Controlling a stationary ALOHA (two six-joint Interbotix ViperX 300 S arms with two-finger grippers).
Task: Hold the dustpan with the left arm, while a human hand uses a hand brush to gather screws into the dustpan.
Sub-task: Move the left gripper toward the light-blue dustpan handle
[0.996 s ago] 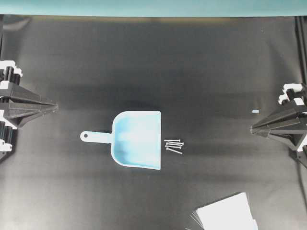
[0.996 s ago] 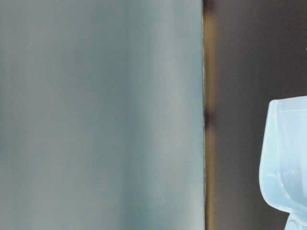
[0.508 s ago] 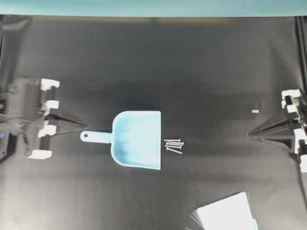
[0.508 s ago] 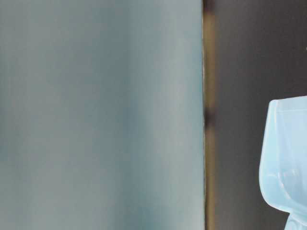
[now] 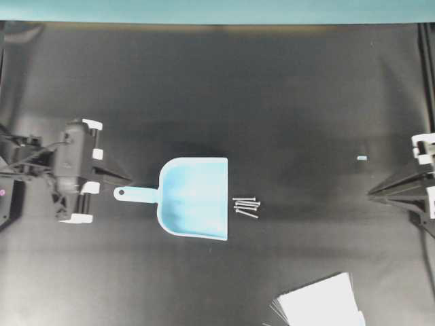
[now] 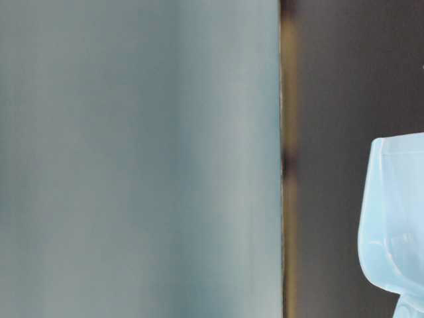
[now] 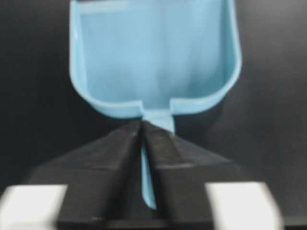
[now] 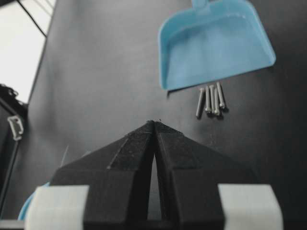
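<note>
The light blue dustpan [image 5: 197, 197] lies flat on the black table, mouth to the right and handle [image 5: 136, 194] to the left. Several grey screws [image 5: 246, 206] lie side by side just off its mouth. My left gripper [image 5: 129, 181] hovers at the handle's end. In the left wrist view its tips [image 7: 143, 122] meet just before the pan [image 7: 153, 57], and the handle shows through the slit below them, not gripped. My right gripper [image 5: 370, 193] is shut and empty at the right edge, pointing at the screws [image 8: 210, 100]. The human hand and the hand brush are out of view.
A stack of white sheets [image 5: 319, 305] lies at the front right. A tiny light blue scrap [image 5: 361, 157] sits near the right arm. A teal wall [image 5: 217, 10] runs along the far edge. The table-level view shows only this wall and the pan's edge [image 6: 394, 218].
My left arm has swung in from the left edge to the dustpan's handle. The right gripper has drawn back a little to the right. Dustpan and screws have not moved.
</note>
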